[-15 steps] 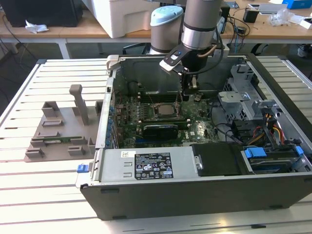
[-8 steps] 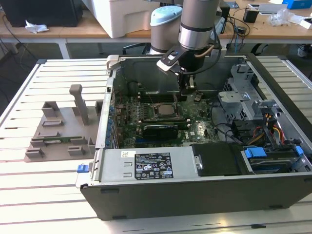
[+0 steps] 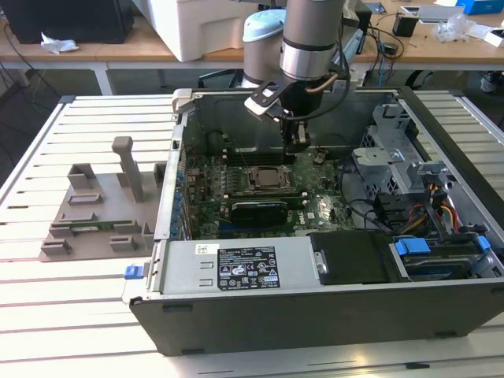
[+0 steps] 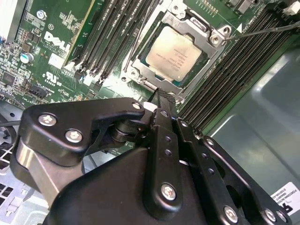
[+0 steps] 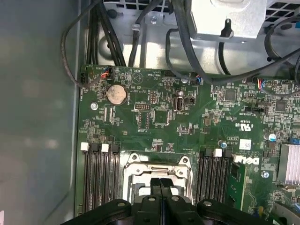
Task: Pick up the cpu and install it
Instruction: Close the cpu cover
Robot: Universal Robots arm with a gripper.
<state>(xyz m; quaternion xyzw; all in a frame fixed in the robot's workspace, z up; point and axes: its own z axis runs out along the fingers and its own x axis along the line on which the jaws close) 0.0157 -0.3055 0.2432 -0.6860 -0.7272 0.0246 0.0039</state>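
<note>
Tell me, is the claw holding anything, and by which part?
Nothing. The claw is shut with nothing in it. The cpu lies in its socket, apart from the claw.

We are seeing open room around the gripper [image 5: 160,182]. Memory slots [image 5: 101,178] are flanking the socket [image 5: 140,166]; cables [image 5: 185,47] are crowding the circuit board [image 5: 154,133].

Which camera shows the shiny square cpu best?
The second wrist view: the cpu lies close and unblocked in its socket frame. The exterior view shows the cpu tiny and far. In the first wrist view the pincer hides the socket's middle.
</note>
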